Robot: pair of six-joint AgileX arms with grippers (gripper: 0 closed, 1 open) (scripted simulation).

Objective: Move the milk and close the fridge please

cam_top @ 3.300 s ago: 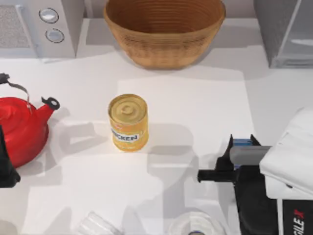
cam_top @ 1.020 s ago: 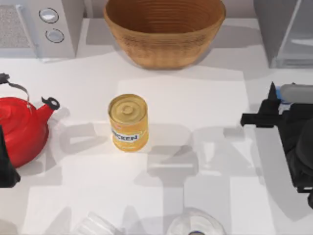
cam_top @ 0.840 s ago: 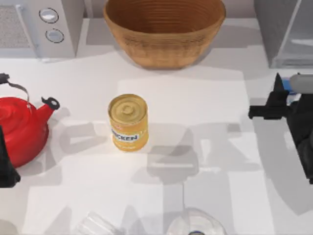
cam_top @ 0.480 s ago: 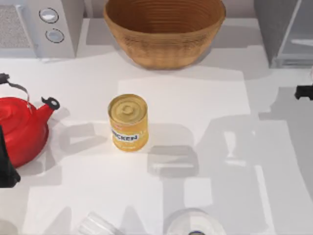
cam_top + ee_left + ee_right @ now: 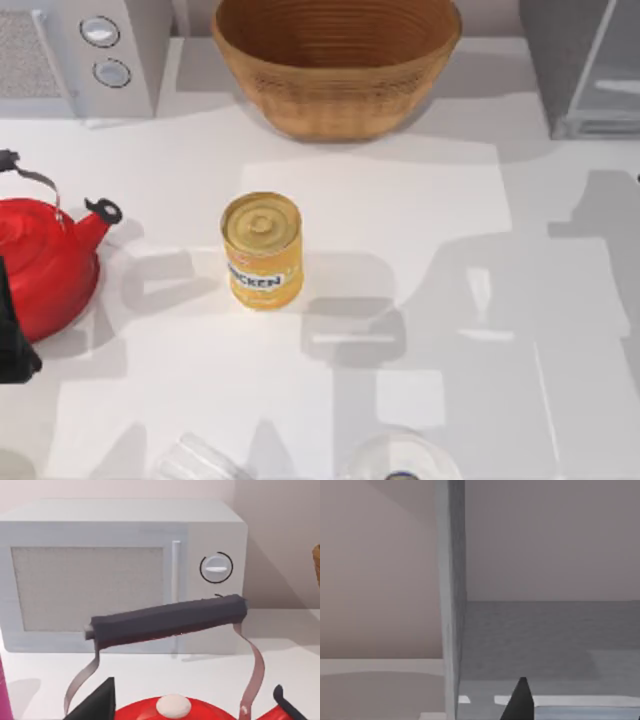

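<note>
The right gripper's camera faces the fridge (image 5: 451, 605) edge and grey interior, likely to shelve milk, though I cannot tell its fingers' state.

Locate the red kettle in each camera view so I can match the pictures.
Top view: the red kettle stands at the table's left edge, spout pointing towards the yellow can.
Left wrist view: seen from close up, its dark handle arches over the red lid.
Right wrist view: this camera faces the fridge instead.
Shared landmark: the microwave behind the kettle.
</note>
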